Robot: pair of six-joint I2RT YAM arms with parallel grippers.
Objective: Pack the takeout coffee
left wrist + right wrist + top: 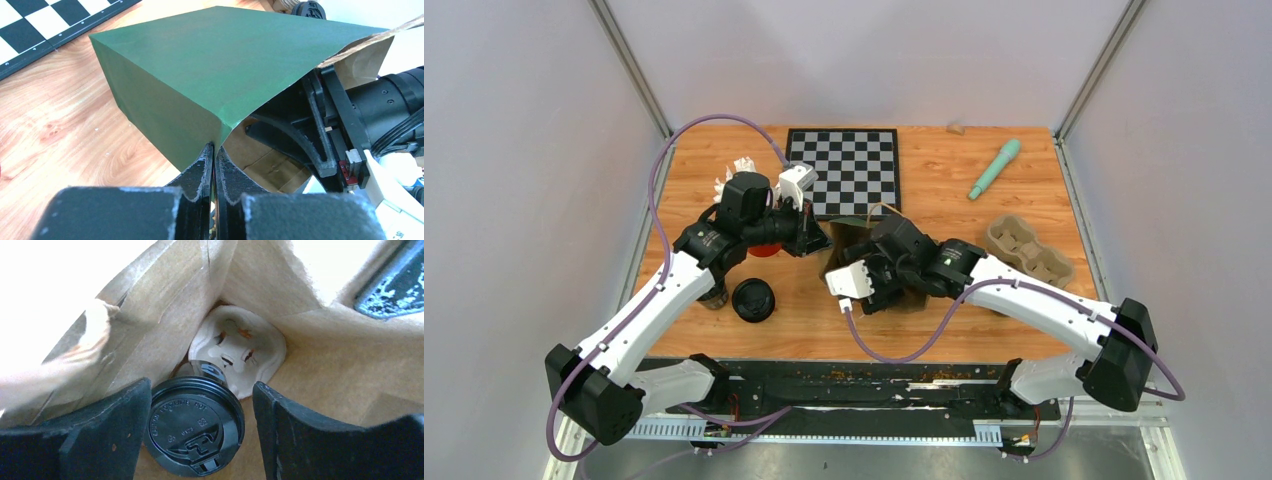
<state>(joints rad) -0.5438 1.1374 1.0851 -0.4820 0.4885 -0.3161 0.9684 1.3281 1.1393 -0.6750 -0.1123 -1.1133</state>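
Observation:
A paper bag (836, 244), green outside and brown inside, stands mid-table. My left gripper (215, 150) is shut on the bag's rim (220, 122) and holds the mouth open; it also shows in the top view (816, 238). My right gripper (200, 390) is open and reaches down inside the bag. Between its fingers a coffee cup with a black lid (195, 432) sits in a pulp carrier (240, 347) at the bag's bottom; the left finger is against the lid, the right finger stands apart. Another lidded coffee cup (753, 299) stands on the table left of the bag. A third (714, 296) is partly hidden under my left arm.
A red cup (764, 251) with white wrapped straws (732, 176) stands behind my left wrist. A chessboard (849, 170) lies at the back, a teal pen-shaped thing (994, 168) at back right, and a cardboard cup carrier (1027, 250) right of the bag.

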